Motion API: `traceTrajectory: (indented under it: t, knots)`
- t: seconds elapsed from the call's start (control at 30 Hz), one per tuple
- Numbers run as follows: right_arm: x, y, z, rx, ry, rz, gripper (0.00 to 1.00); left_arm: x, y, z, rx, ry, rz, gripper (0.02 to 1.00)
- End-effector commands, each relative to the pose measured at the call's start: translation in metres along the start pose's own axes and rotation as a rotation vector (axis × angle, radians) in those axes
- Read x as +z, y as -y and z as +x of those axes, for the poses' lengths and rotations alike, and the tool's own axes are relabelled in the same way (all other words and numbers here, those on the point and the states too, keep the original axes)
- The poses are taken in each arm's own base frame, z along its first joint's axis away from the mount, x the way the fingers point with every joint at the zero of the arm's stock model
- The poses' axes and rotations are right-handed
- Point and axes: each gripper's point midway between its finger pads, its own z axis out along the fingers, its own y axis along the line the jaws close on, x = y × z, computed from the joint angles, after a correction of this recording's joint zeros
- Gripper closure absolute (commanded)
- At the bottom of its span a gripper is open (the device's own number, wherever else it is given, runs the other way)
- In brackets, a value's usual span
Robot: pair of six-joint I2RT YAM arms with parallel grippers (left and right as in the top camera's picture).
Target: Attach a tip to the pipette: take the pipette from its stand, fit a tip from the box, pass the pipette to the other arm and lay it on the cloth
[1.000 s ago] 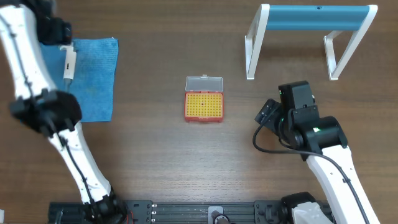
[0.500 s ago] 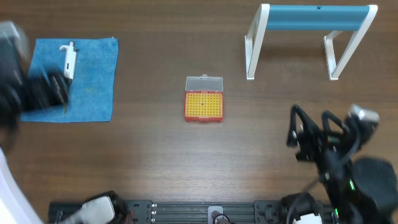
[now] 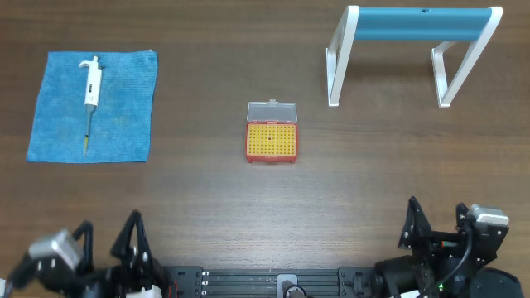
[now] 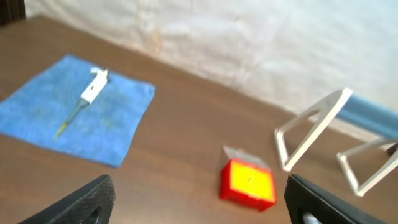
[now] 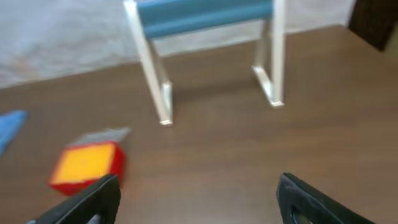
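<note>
Top view. Dark wood-grain tabletop. At far left, blue cloth, spread flat. On the cloth, along its middle: white pipette, lying lengthwise, head toward the far edge, yellowish tip fitted and pointing toward the arm bases. At mid-table, well apart from the cloth: red tip box with yellow insert, clear lid folded back flat behind it. At far right: white-legged stand with blue crossbar, holding nothing. Along the bottom edge, left gripper raised by its base, fingers spread wide, gripping nothing. Right gripper likewise raised by its base, fingers wide apart, gripping nothing. Both well apart from every task item.

Left wrist view. Left gripper with dark fingers set far apart, nothing between. Beyond them, the cloth with the pipette resting on it; the tip box on bare wood; the stand farther off; pale backdrop behind the table.

Right wrist view. Right gripper with fingers wide, nothing held. Ahead, the stand upright on the table; the tip box to one side; a corner of the cloth at the frame edge.
</note>
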Motion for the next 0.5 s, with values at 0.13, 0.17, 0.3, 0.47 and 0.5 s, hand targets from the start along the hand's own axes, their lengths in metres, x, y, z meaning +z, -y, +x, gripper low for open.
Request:
traceTrajectory:
  t: [0.13, 0.17, 0.3, 0.47, 0.5]
  knots:
    - [-0.0008, 0.0168, 0.0093, -0.022, -0.024, 0.088, 0.185, -0.0062, 0.004, 0.0046, -0.024, 0.023, 0.026, 0.137]
    - [-0.0008, 0.0169, 0.0095, -0.022, -0.024, 0.088, 0.185, -0.0063, 0.0037, 0.0052, -0.025, 0.02, 0.025, 0.137]
    - [-0.0008, 0.017, 0.0099, -0.022, -0.026, 0.089, 0.185, -0.0063, 0.0037, 0.0053, -0.025, 0.02, 0.024, 0.134]
    - [-0.0011, 0.0184, 0.015, -0.029, -0.047, 0.094, 0.185, -0.0063, 0.0037, 0.0054, -0.025, 0.02, 0.024, 0.137]
    - [-0.0012, 0.0186, 0.0159, -0.03, -0.051, 0.095, 0.185, -0.0063, 0.0037, 0.0054, -0.025, 0.02, 0.024, 0.137]
